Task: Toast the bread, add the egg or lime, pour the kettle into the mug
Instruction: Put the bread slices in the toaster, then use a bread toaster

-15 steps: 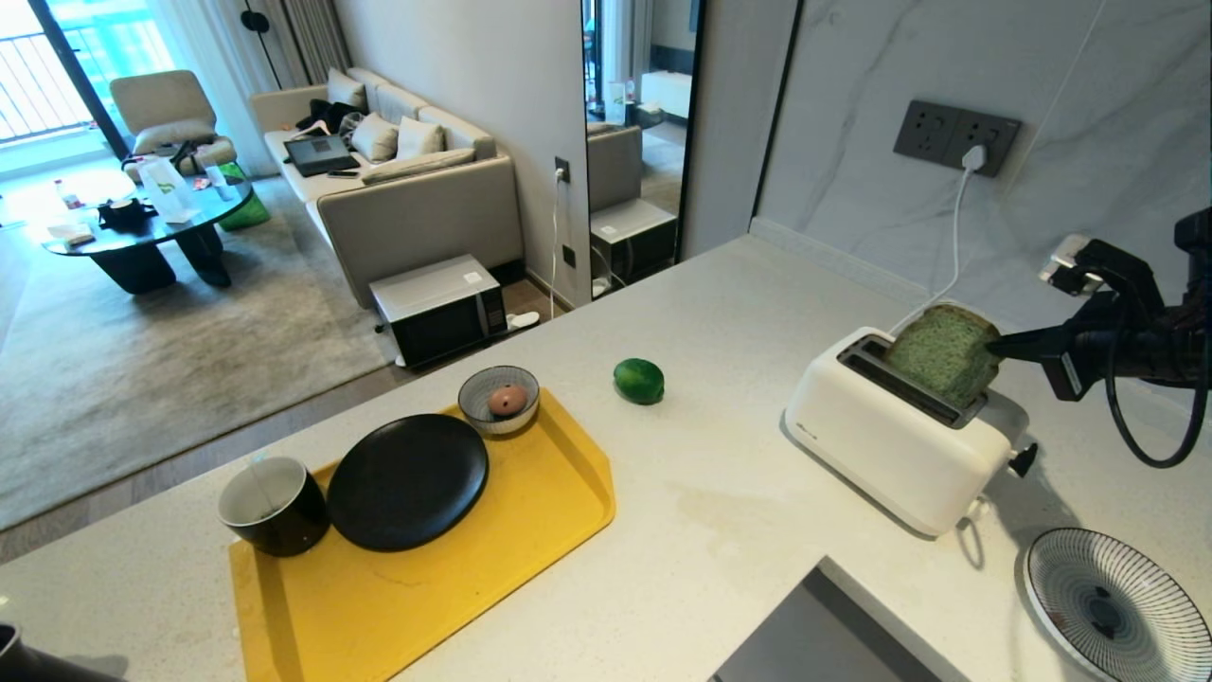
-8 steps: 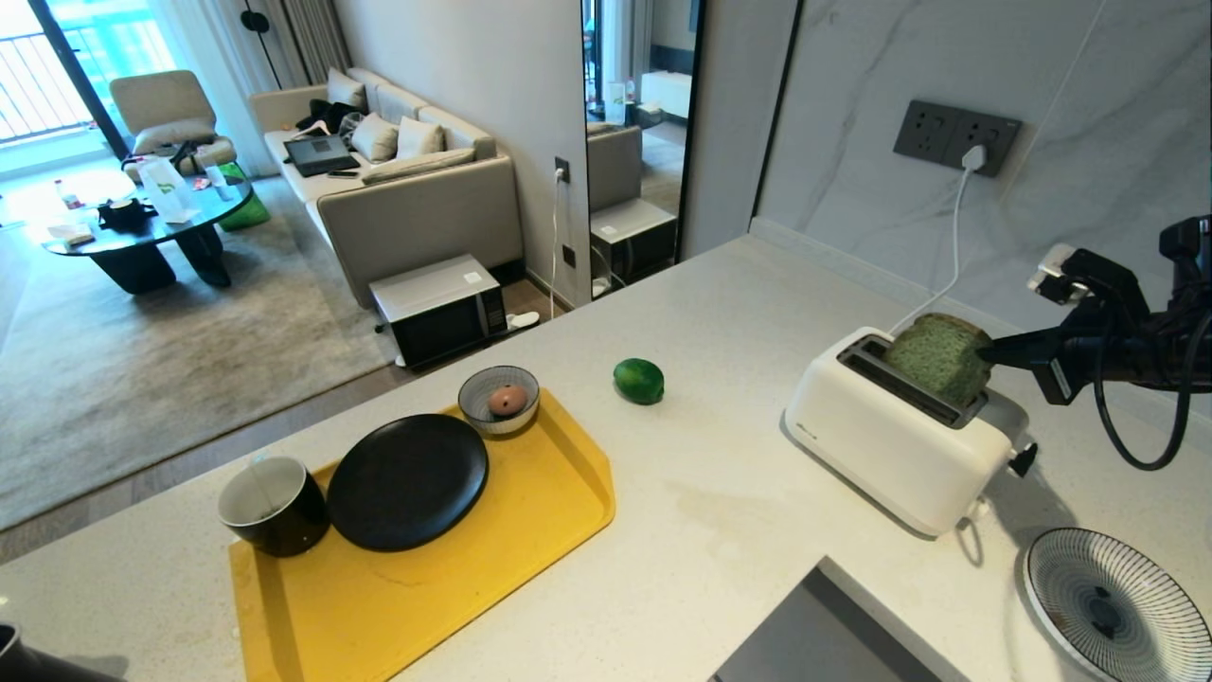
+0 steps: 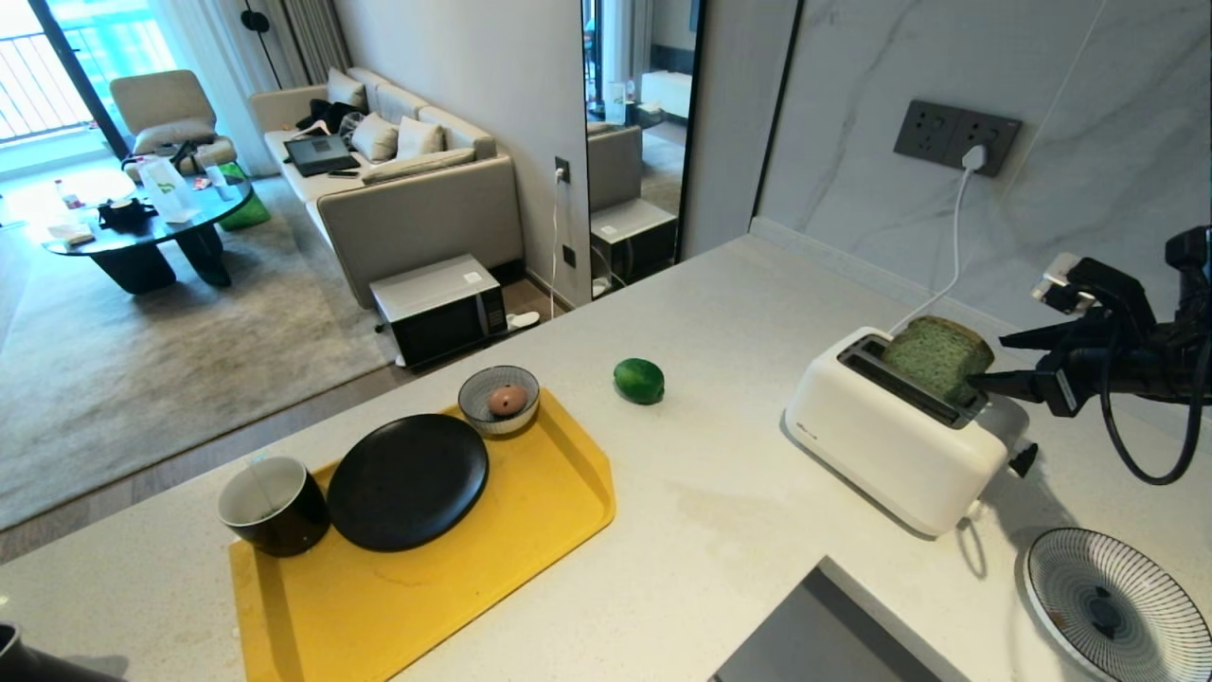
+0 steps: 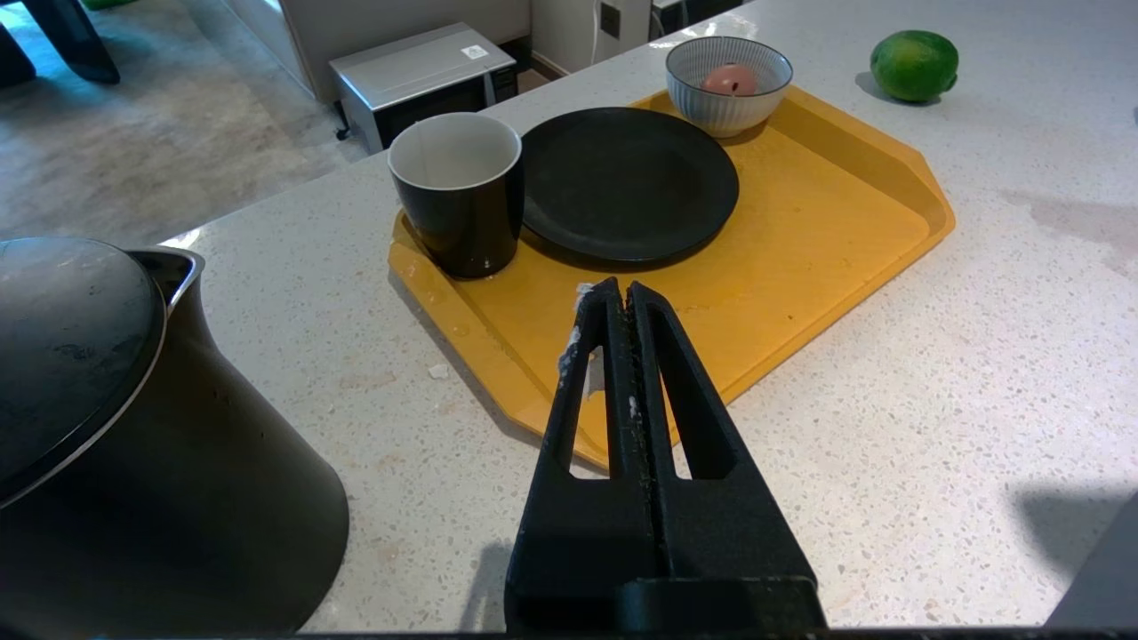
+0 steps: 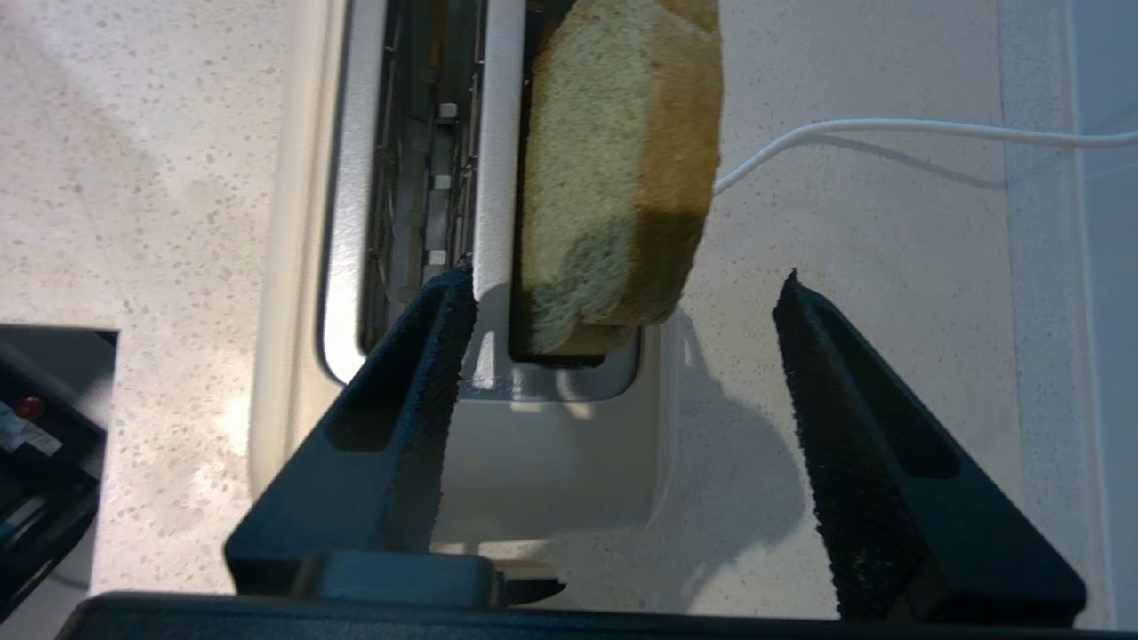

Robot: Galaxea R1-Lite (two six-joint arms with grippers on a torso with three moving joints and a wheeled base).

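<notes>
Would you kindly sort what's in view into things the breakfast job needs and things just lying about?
Job: bread in toaster; lime; egg; mug; kettle; open right gripper; shut left gripper.

Lying about: black plate; yellow tray; striped plate.

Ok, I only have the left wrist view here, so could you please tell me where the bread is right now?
Observer: The bread stands in the white toaster, in the slot nearer the wall, its top well above the slot.
Operator: Thank you. Is the right gripper holding it?
Observer: No. The right gripper is at the slice with its jaws open, one on each side and clear of it.
Operator: Anything else nearby?
Observer: A striped plate lies on the counter, to the toaster's right.
</notes>
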